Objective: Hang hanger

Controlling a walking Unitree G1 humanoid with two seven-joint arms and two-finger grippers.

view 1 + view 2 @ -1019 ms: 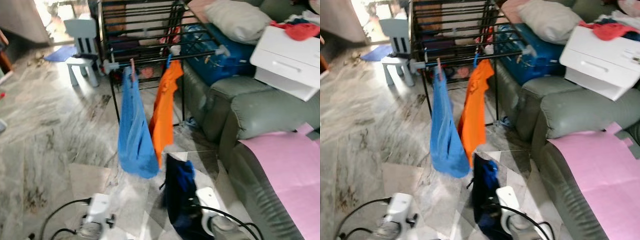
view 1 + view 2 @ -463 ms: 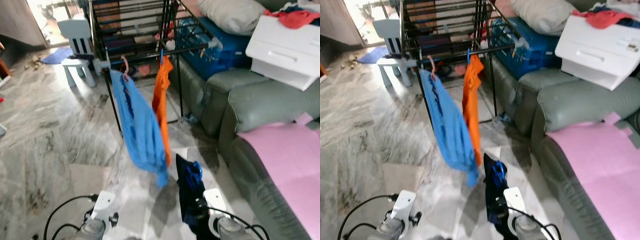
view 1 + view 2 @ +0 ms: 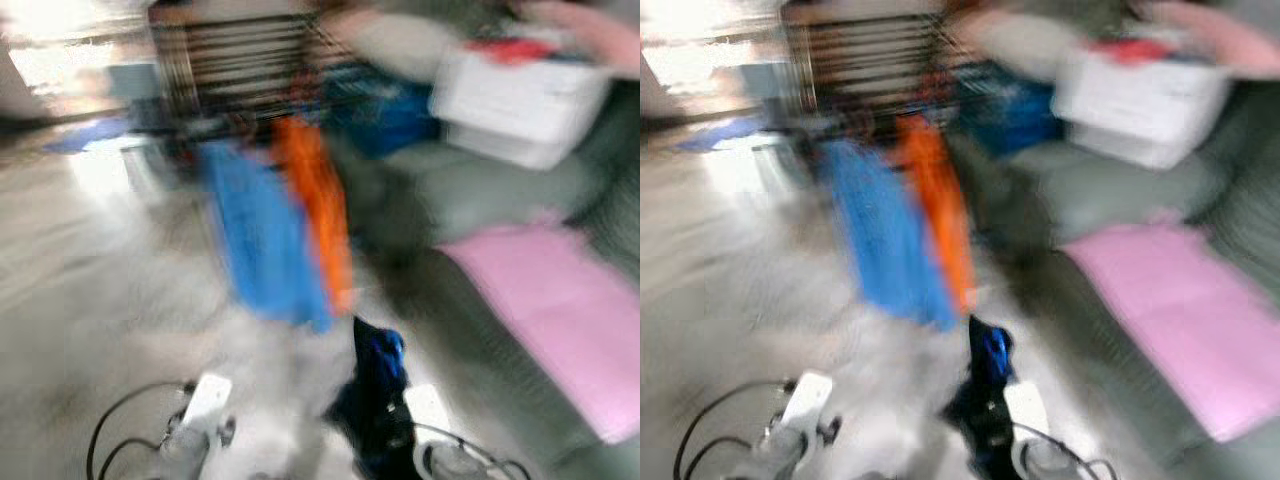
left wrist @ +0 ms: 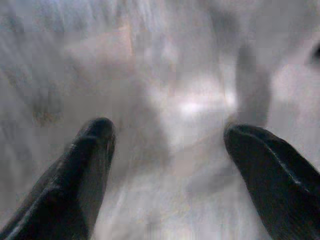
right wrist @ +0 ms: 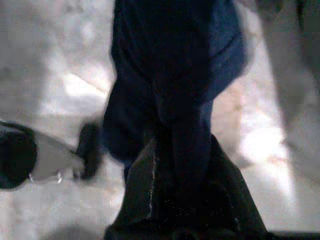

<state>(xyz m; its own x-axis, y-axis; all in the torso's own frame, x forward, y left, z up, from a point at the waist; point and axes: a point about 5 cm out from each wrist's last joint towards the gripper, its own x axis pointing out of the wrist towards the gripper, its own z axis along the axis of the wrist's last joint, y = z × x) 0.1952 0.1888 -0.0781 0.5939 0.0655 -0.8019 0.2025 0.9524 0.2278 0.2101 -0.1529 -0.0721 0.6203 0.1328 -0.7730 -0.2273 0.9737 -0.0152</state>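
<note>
Below the drying rack [image 3: 240,70], low and nearest me, my right gripper [image 5: 175,165] is clamped on a dark navy garment [image 3: 375,395] that dangles from it over the pale floor [image 4: 165,65]. I can't pick out a hanger through the blur; it is probably inside that cloth. On the rack hang a blue garment [image 3: 262,235] and, just beside it, an orange garment [image 3: 318,205]. My left gripper [image 4: 167,150] holds its fingers [image 4: 85,165] wide apart over the floor.
</note>
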